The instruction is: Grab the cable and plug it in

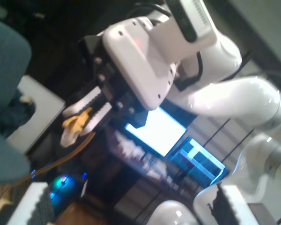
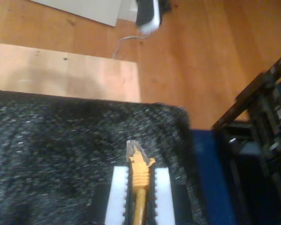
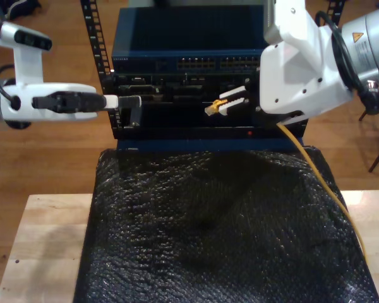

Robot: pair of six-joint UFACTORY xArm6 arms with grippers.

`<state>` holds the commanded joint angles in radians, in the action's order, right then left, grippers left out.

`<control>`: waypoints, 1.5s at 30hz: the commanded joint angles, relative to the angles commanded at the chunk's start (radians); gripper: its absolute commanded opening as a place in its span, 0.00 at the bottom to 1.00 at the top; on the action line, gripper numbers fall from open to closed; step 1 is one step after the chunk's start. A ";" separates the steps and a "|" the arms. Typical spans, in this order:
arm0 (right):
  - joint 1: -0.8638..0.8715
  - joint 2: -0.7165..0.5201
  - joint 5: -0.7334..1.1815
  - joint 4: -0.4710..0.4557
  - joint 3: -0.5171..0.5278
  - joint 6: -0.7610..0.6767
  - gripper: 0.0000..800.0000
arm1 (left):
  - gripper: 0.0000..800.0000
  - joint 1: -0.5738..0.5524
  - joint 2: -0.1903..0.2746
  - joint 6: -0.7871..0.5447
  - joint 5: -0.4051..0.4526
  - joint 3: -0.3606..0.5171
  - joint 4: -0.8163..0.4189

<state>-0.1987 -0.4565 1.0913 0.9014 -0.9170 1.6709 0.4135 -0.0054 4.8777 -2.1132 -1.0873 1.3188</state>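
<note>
My second end effector pinching the cable behind its clear plug, held above black foam matting on the bench, near the equipment rack, my first end effector at the exterior view's left, grip state unclear.

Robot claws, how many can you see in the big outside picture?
2. My first claw reaches in from the exterior view's left; my second claw, toward its right, grips the orange-yellow cable's clear plug.
</note>
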 joint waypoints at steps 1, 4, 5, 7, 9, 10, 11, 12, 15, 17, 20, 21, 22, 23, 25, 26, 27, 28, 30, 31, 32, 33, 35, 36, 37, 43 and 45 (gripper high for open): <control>0.006 0.005 0.005 -0.002 0.000 0.000 0.00 | 1.00 0.000 0.000 0.000 0.009 -0.009 -0.015; 0.026 0.020 0.014 -0.018 -0.002 -0.011 0.00 | 1.00 -0.003 0.002 -0.002 0.048 -0.043 -0.080; 0.028 0.028 0.015 -0.032 0.000 -0.023 0.00 | 1.00 -0.006 0.005 -0.002 0.061 -0.055 -0.107; 0.028 0.040 0.015 -0.063 0.002 -0.046 0.00 | 1.00 -0.008 0.006 -0.002 0.081 -0.084 -0.158; 0.028 0.054 0.015 -0.094 0.002 -0.066 0.00 | 1.00 -0.006 0.009 -0.008 0.095 -0.106 -0.213; 0.028 0.060 0.014 -0.104 0.002 -0.075 0.00 | 1.00 -0.006 0.012 -0.009 0.101 -0.114 -0.242; 0.028 0.064 0.015 -0.110 0.003 -0.084 0.00 | 1.00 -0.005 0.015 -0.011 0.107 -0.121 -0.275; 0.028 0.071 0.014 -0.117 0.005 -0.087 0.00 | 1.00 -0.005 0.018 -0.015 0.112 -0.129 -0.307; 0.028 0.089 0.015 -0.137 0.003 -0.092 0.00 | 1.00 -0.002 0.032 -0.074 0.118 -0.144 -0.404; 0.028 0.097 0.015 -0.149 0.003 -0.103 0.00 | 1.00 0.000 0.040 -0.126 0.127 -0.146 -0.460; 0.028 0.103 0.017 -0.180 0.005 -0.129 0.00 | 1.00 0.002 0.057 -0.206 0.150 -0.146 -0.546; 0.028 0.104 0.018 -0.193 0.005 -0.133 0.00 | 1.00 0.002 0.063 -0.232 0.157 -0.146 -0.582; 0.028 0.104 0.018 -0.201 0.005 -0.138 0.00 | 1.00 0.002 0.069 -0.258 0.160 -0.146 -0.618; 0.028 0.104 0.018 -0.206 0.006 -0.141 0.00 | 1.00 0.002 0.072 -0.282 0.164 -0.146 -0.654; 0.028 0.104 0.018 -0.209 0.005 -0.143 0.00 | 1.00 0.003 0.083 -0.327 0.167 -0.144 -0.713; 0.028 0.109 0.018 -0.209 0.006 -0.144 0.00 | 1.00 0.003 0.089 -0.347 0.167 -0.144 -0.747; 0.028 0.114 0.018 -0.210 0.006 -0.146 0.00 | 1.00 0.003 0.095 -0.365 0.167 -0.144 -0.786; 0.028 0.118 0.020 -0.212 0.006 -0.146 0.00 | 1.00 0.003 0.103 -0.381 0.169 -0.143 -0.825; 0.028 0.120 0.023 -0.212 0.008 -0.146 0.00 | 1.00 0.005 0.117 -0.414 0.173 -0.137 -0.919; 0.028 0.123 0.025 -0.215 0.008 -0.146 0.00 | 1.00 0.005 0.127 -0.431 0.176 -0.132 -0.971; 0.029 0.127 0.025 -0.219 0.008 -0.146 0.00 | 1.00 0.005 0.141 -0.450 0.176 -0.123 -1.023; 0.029 0.130 0.025 -0.226 0.008 -0.146 0.00 | 1.00 0.005 0.153 -0.466 0.180 -0.110 -1.071; 0.029 0.137 0.025 -0.230 0.008 -0.147 0.00 | 1.00 0.005 0.181 -0.503 0.186 -0.080 -1.154; 0.028 0.143 0.025 -0.229 0.008 -0.147 0.00 | 1.00 0.006 0.195 -0.523 0.186 -0.064 -1.185; 0.029 0.144 0.025 -0.229 0.008 -0.147 0.00 | 1.00 0.006 0.209 -0.545 0.186 -0.048 -1.211; 0.029 0.160 0.023 -0.227 0.005 -0.147 0.00 | 1.00 0.146 0.242 -0.735 0.236 0.060 -1.289; 0.031 0.160 0.025 -0.227 0.005 -0.147 0.00 | 1.00 0.210 0.242 -0.829 0.265 0.083 -1.289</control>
<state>-0.1680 -0.2969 1.1159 0.6743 -0.9124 1.5236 0.6237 0.2371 4.0492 -1.8477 -1.0044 0.0299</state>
